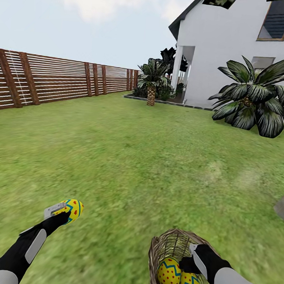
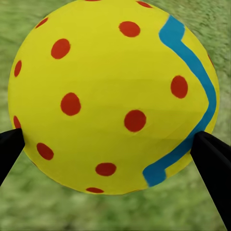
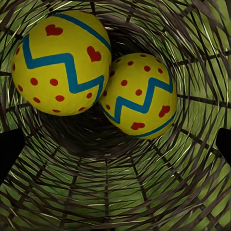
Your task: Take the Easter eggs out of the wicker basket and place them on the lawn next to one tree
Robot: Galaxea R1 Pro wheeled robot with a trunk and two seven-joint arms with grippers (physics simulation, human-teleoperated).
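Your left tool (image 1: 63, 213) is clenched on one Easter egg (image 1: 72, 210), holding it above the lawn (image 1: 139, 167). Your right tool (image 1: 190, 259) sits released over the wicker basket (image 1: 167, 243), where the other two eggs (image 3: 60, 62) lie touching each other on its floor.

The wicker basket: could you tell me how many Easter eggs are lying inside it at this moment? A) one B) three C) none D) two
D: the right wrist view looks into the wicker basket and shows two eggs, one beside the other, while the third egg is held over the lawn in the left gripper.
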